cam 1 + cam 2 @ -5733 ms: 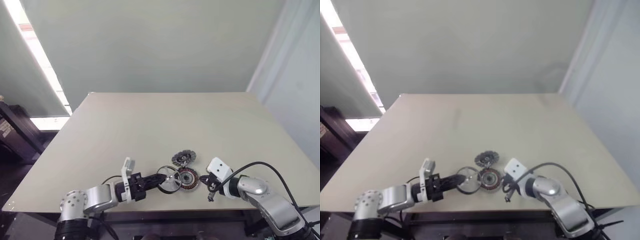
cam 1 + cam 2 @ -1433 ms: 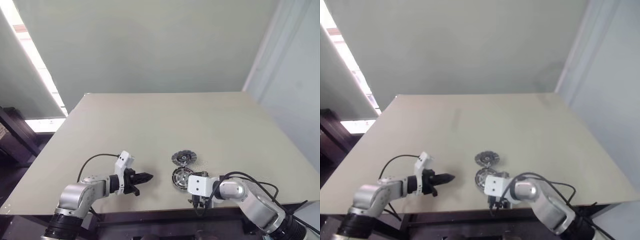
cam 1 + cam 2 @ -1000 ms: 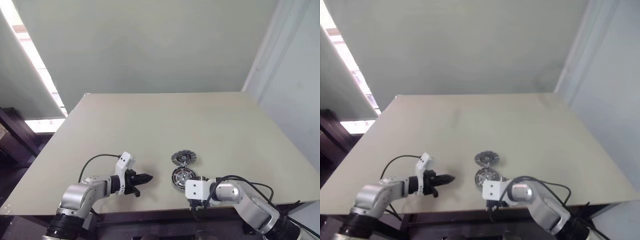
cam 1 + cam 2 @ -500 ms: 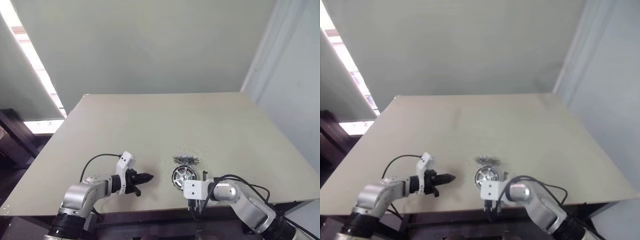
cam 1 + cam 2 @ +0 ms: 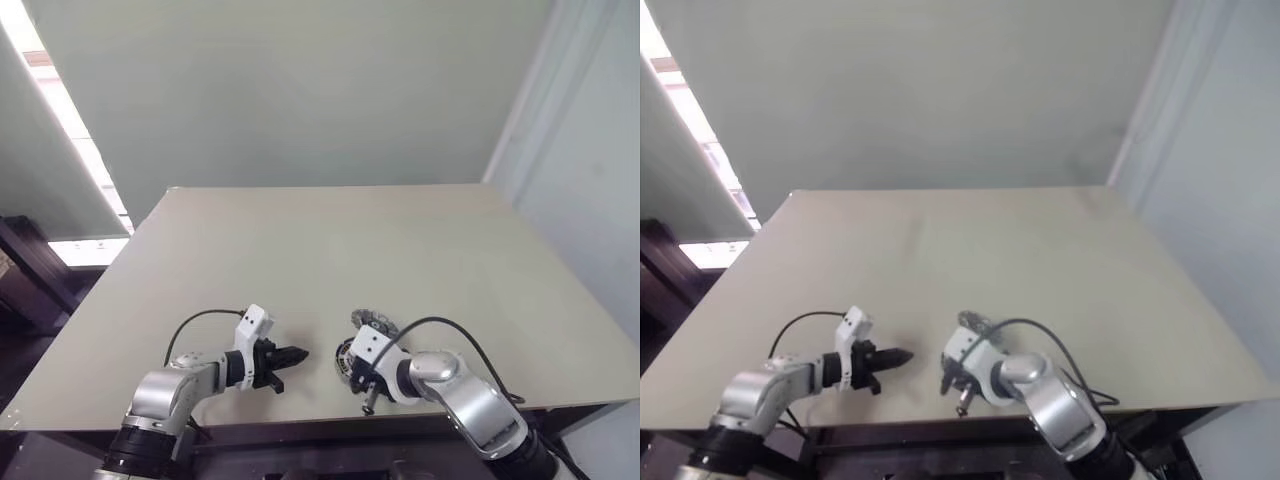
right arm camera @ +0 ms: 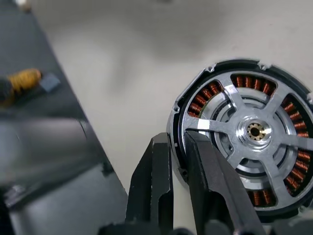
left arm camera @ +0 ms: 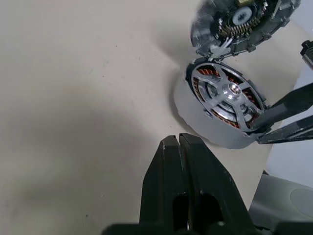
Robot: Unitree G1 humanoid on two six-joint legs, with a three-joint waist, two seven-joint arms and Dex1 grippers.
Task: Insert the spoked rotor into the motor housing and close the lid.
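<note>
- Right wrist view: spoked rotor (image 6: 254,131) sits inside motor housing (image 6: 195,105); right gripper (image 6: 178,147) pinches the housing's rim
- Lid (image 7: 244,22) lies beside it, cut off
- Left gripper (image 7: 179,147) pressed together, empty

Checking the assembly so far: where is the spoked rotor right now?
The spoked rotor sits inside the motor housing near the table's front edge; the right gripper pinches their rim.

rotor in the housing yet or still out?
In. The spoked rotor sits inside the motor housing, copper windings showing between its spokes. The lid is still off, beside the housing.
</note>
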